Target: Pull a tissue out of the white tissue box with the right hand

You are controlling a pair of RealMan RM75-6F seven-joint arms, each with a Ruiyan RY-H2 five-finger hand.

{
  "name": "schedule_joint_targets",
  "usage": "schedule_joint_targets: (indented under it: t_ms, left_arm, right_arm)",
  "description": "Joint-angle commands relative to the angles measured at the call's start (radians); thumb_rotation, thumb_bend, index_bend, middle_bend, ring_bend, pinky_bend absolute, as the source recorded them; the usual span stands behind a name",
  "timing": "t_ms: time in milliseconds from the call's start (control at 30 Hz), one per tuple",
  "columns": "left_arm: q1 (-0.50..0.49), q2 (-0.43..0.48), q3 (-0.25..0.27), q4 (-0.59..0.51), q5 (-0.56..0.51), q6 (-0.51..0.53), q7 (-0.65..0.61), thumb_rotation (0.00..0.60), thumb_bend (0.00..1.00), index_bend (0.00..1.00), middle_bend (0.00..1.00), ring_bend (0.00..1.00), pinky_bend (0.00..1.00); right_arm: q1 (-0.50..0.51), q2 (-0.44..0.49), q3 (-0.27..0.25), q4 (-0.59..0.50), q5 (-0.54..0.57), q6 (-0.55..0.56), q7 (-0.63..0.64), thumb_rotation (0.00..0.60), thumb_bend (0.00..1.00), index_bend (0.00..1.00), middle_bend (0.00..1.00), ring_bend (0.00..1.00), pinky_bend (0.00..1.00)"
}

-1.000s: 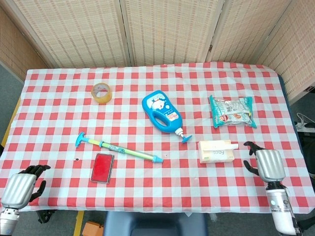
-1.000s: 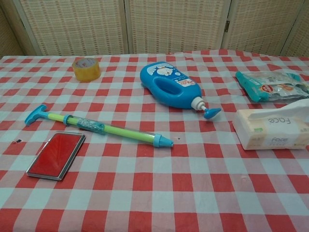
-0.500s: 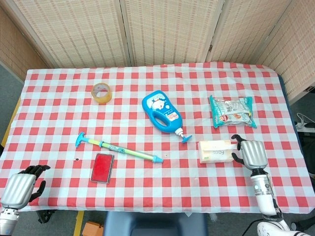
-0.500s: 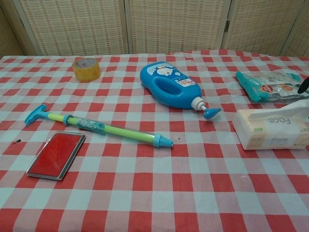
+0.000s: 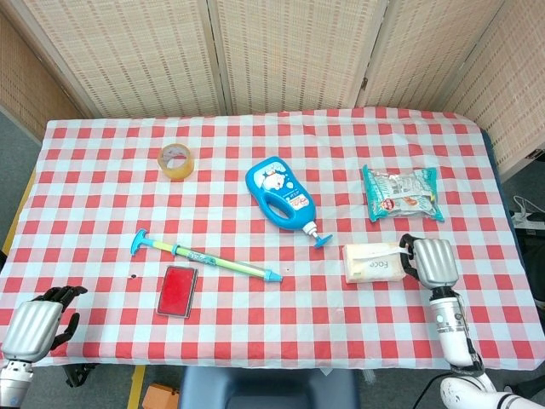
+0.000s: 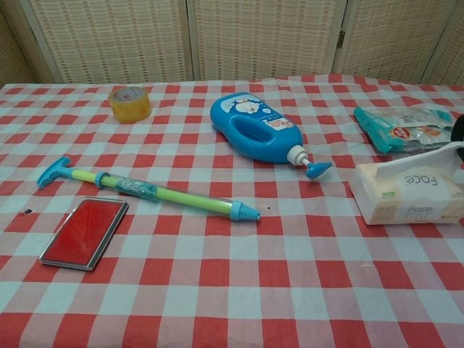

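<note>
The white tissue box [image 5: 371, 263] lies on the checked cloth at the right, with a tissue [image 6: 429, 156] sticking out of its top toward the right. My right hand [image 5: 434, 262] is at the box's right end, fingers curled at the tissue's free end. In the chest view only a dark fingertip [image 6: 459, 130] shows at the right edge, just above the raised tissue. Whether the fingers pinch the tissue is hidden. My left hand [image 5: 34, 328] hangs off the table's front left corner, holding nothing.
A blue bottle [image 5: 280, 194] lies mid-table, its nozzle pointing at the box. A snack packet [image 5: 402, 192] lies behind the box. A green and blue syringe toy [image 5: 206, 255], a red case [image 5: 177, 290] and a tape roll [image 5: 176, 161] are to the left.
My right hand moved down, forward and left to the box's right end. The tissue now rises more toward the right in the chest view. The left hand stayed still.
</note>
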Motion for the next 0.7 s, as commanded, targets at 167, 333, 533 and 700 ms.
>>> schedule_joint_targets:
  t_ms: [167, 333, 533, 700]
  left_arm:
    - [0.002, 0.001, 0.001, -0.002, 0.003, 0.005, 0.000, 0.600, 0.51, 0.31, 0.34, 0.30, 0.53]
    - [0.002, 0.000, 0.003, -0.006, 0.007, 0.005, 0.008, 0.600, 0.51, 0.31, 0.34, 0.30, 0.53]
    - [0.001, -0.003, 0.007, -0.013, 0.011, 0.001, 0.028, 0.600, 0.51, 0.31, 0.34, 0.30, 0.53]
    - [0.000, -0.005, 0.008, -0.017, 0.006, -0.006, 0.039, 0.600, 0.51, 0.31, 0.34, 0.30, 0.53]
  right_arm:
    - [-0.068, 0.160, 0.016, -0.175, -0.069, 0.157, 0.043, 0.600, 0.80, 0.82, 0.67, 0.79, 0.90]
    - [-0.159, 0.307, 0.002, -0.302, -0.096, 0.283, -0.005, 0.600, 0.80, 0.84, 0.67, 0.79, 0.90]
    - [-0.272, 0.398, -0.054, -0.354, -0.089, 0.367, -0.005, 0.600, 0.80, 0.84, 0.67, 0.79, 0.90]
    - [-0.311, 0.397, -0.081, -0.333, -0.072, 0.368, 0.036, 0.600, 0.80, 0.84, 0.67, 0.78, 0.90]
